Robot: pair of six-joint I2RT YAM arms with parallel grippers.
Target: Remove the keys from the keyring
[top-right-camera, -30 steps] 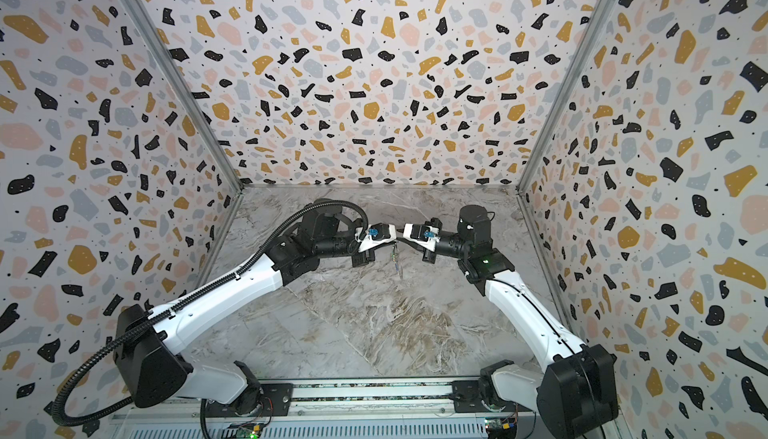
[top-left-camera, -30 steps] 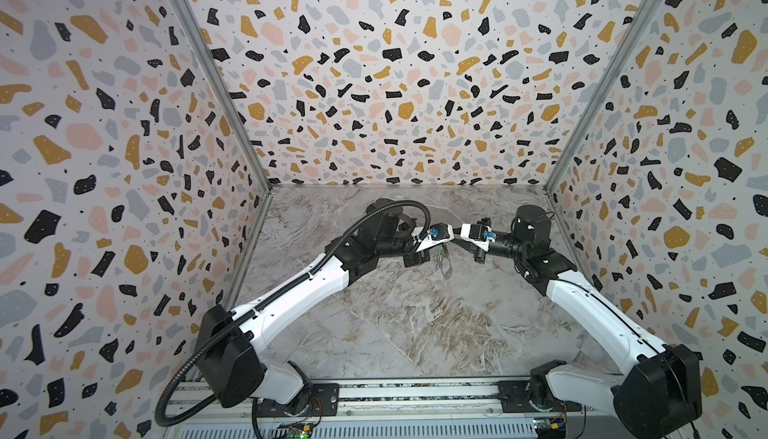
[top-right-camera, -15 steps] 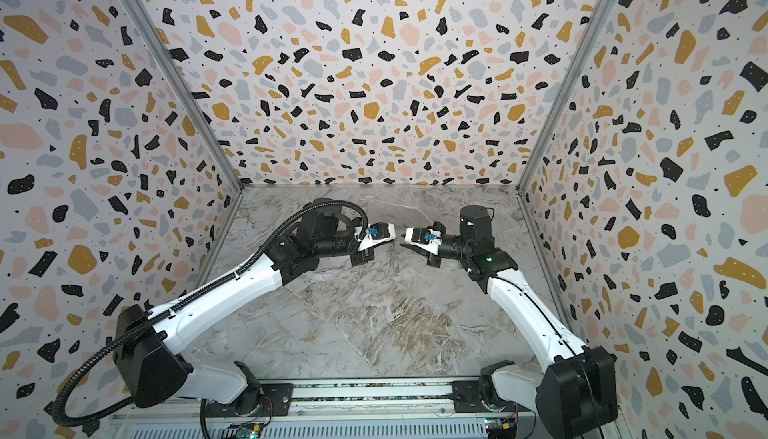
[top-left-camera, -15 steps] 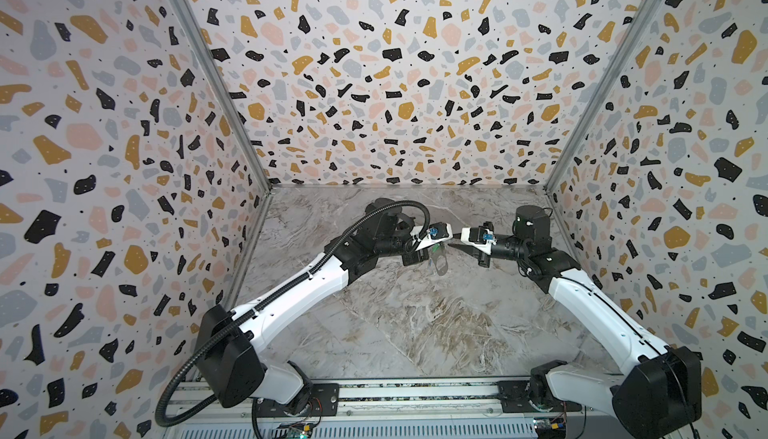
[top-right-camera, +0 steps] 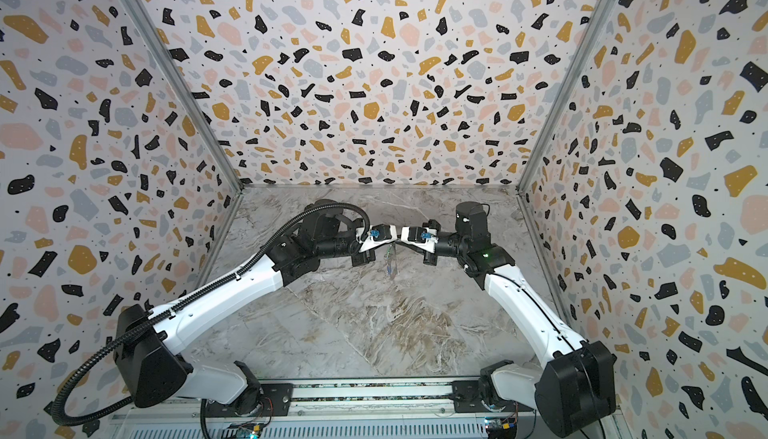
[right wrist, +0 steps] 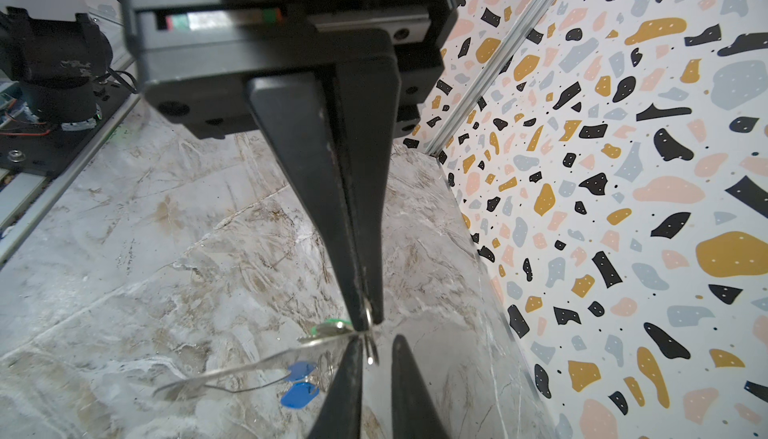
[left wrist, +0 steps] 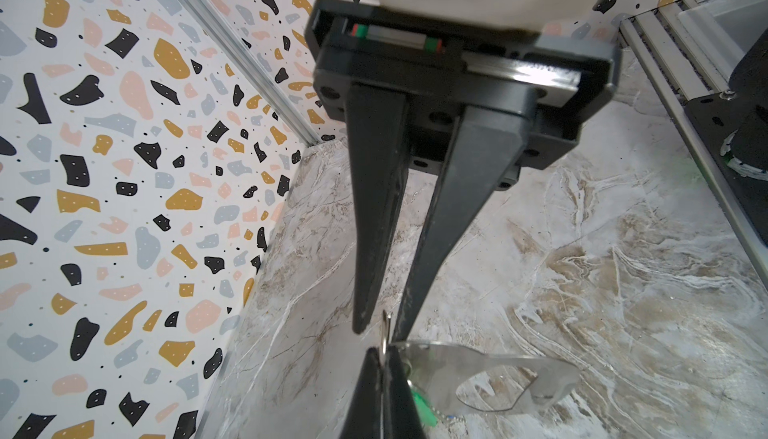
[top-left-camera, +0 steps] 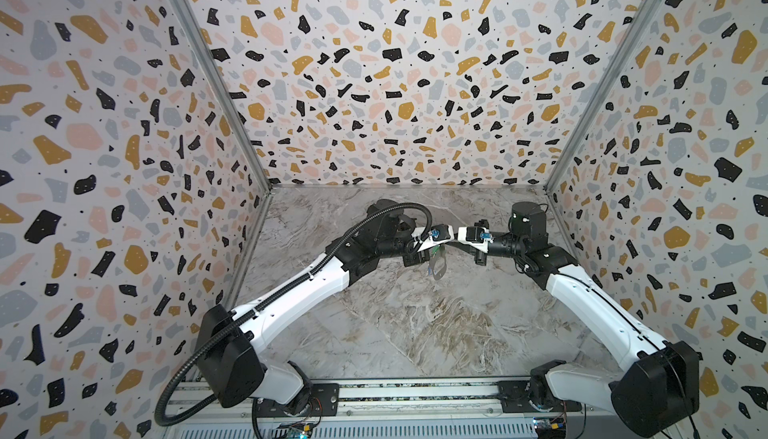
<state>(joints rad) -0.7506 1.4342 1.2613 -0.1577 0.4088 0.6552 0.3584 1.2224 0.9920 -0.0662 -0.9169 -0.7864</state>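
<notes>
Grey-and-tan marbled tabletop (top-left-camera: 395, 333), walled on three sides by speckled terrazzo-pattern panels (top-left-camera: 395, 83). In both top views, two white-and-black robot arms reach in and meet tip to tip above the back middle of the table. They end in the left gripper (top-left-camera: 447, 243) and the right gripper (top-left-camera: 458, 240). From that distance the bunch hanging beneath them is only a small pale smear with a fleck of green.

The wrist views give the detail. A thin metal split ring (right wrist: 372, 351) stands edge-on between the two pairs of black tapered fingers. The right wrist view shows the right gripper's fingers slightly apart, closing in on one side of the ring. The left wrist view shows the left gripper's fingers drawn in on the ring's other side, closed on it with only a narrow slit between their tips.

The keyring (left wrist: 552, 374), a flat glossy grey tab with rounded ends and an oval cut-out, hangs from that ring. The left wrist view shows its broad face, while the right wrist view shows it nearly edge-on. The green plastic key tag (left wrist: 424, 408) sits close beside the ring. The blue plastic key tag (right wrist: 299, 395) shows plainly only in the right wrist view, beyond the tab. The keys' metal blades are too small to make out.
</notes>
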